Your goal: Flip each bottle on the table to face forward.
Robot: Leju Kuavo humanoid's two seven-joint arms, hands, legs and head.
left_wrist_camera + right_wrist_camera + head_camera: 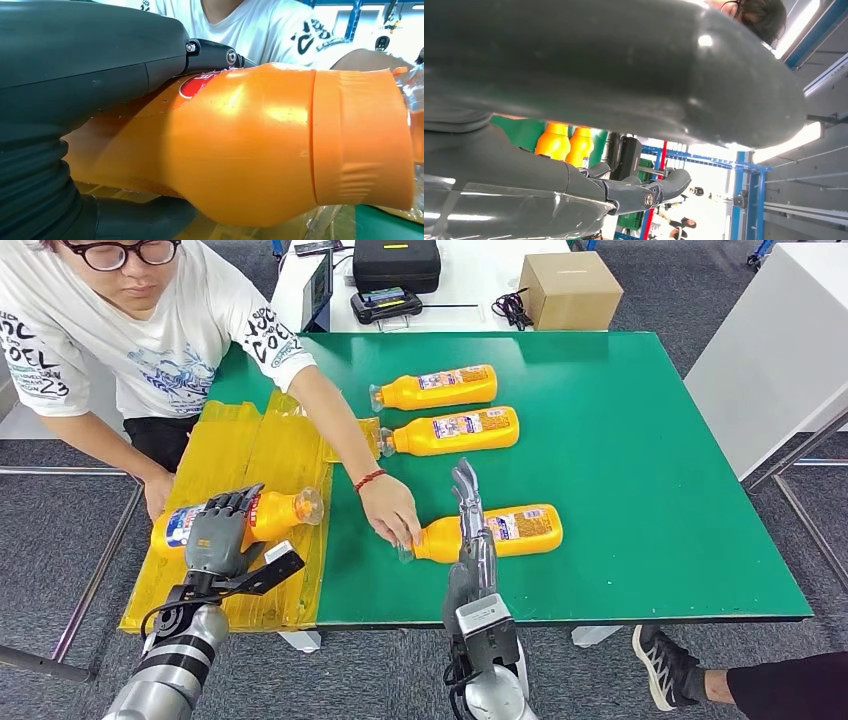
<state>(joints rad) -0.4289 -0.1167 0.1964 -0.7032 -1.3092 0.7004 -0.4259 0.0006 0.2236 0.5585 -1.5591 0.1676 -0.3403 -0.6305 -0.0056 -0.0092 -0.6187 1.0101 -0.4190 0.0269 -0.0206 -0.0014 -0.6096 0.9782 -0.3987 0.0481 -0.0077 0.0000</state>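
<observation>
Here the left hand's fingers [228, 508] wrap a bottle [275, 516].

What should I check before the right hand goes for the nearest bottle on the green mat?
1. Left hand grip on its orange bottle: ok, fingers wrapped around the body over the yellow plastic sheet.
2. Right hand free: ok, fingers extended, holding nothing.
3. Path to nearest bottle: not ok, the person's hand is at its cap end.
4. Nearest bottle's label facing up: ok.
5. Two far bottles undisturbed: ok, lying side by side.
</observation>
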